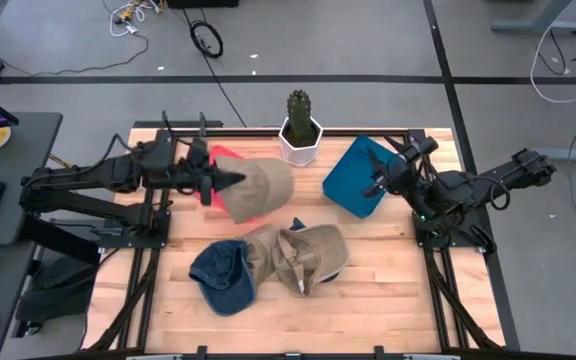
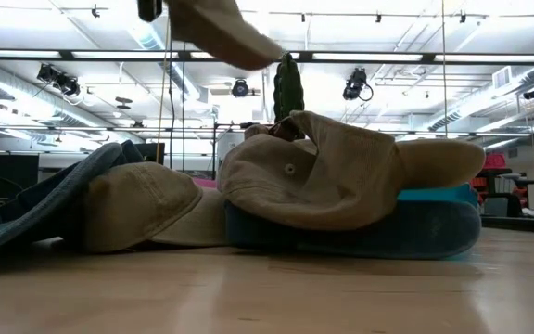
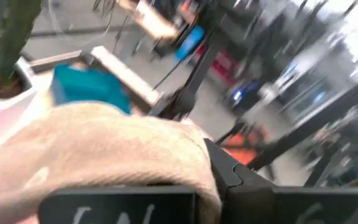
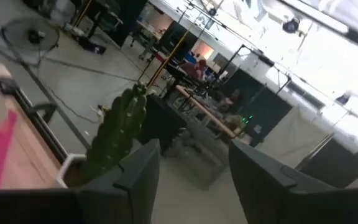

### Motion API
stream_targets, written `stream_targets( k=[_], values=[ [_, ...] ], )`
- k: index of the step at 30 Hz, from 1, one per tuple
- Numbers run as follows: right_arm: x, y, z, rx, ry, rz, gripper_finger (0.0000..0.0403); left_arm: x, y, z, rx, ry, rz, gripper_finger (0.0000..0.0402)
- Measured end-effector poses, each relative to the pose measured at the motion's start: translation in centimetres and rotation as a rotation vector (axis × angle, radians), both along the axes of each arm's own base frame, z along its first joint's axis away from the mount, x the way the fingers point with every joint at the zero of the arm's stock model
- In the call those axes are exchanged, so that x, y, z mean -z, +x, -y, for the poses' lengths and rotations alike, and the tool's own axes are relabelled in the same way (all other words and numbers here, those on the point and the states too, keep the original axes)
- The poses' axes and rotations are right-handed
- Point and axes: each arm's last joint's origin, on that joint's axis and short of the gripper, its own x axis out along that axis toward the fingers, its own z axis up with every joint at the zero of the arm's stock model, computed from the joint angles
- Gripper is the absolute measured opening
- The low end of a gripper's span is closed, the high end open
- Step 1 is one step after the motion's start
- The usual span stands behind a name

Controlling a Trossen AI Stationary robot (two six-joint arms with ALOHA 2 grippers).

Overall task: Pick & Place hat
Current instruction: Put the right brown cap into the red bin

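In the high view my left gripper [image 1: 230, 180] reaches in from the table's left and is shut on a tan hat [image 1: 263, 185]. That hat hangs over a pink mat [image 1: 230, 157] that lies on the table. The low view shows the tan hat [image 2: 221, 28] high above the table. My right gripper [image 1: 376, 182] stands open above a teal mat [image 1: 353, 180] at the far right. Its wrist view shows an empty gap between the fingers [image 4: 194, 162]. My left gripper holds the tan hat by the edge nearest the arm [image 1: 238, 182], coming level from the table's left. In the left wrist view the cloth [image 3: 166, 162] drapes over the fingers and hides the place of contact. The hat is lifted clear of the table.
A cactus in a white pot [image 1: 301, 132] stands at the far edge between the arms. In the near middle lies a heap of hats: a blue denim one [image 1: 223, 275] and two tan ones [image 1: 313, 255], with a dark teal one [image 2: 360, 237] underneath.
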Motion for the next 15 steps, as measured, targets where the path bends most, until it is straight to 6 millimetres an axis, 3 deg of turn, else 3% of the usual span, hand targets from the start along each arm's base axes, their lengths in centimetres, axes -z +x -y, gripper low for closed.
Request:
stream_targets(
  k=[15],
  values=[
    [0.3, 0.0, -0.5, -0.041, 0.125, 0.183, 0.019, 3.0, -0.6, -2.2, 0.078, 0.222, -0.342, 0.0005]
  ],
)
